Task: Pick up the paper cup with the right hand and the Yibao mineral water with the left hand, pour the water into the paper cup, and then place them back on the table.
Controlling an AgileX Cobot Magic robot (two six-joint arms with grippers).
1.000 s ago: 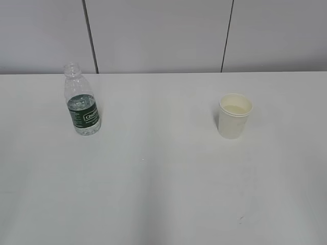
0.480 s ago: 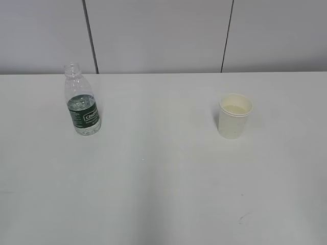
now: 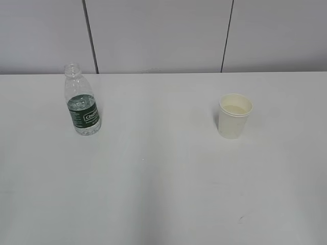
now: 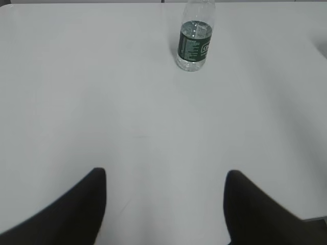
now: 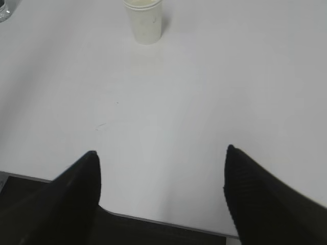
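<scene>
Nothing moved since a second ago: Yibao mineral water (image 3: 82,107) near tabletop (image 3: 163,194) far-left corner, paper cup (image 3: 234,116) right. My left pincer (image 4: 164,204) and right pincer (image 5: 161,189) both apart, empty; grasping not begun.

On my feed, a clear, glossy plastic bottle (image 3: 82,106) with a dark green printed label stands on a smooth, matt white worktop (image 3: 163,178), alongside a matt white paper cup (image 3: 234,116) with a cream lining.

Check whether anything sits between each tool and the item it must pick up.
Nothing visible does. Only bare table lies between the left tool and the Yibao mineral water, and between the right tool and the paper cup.
</scene>
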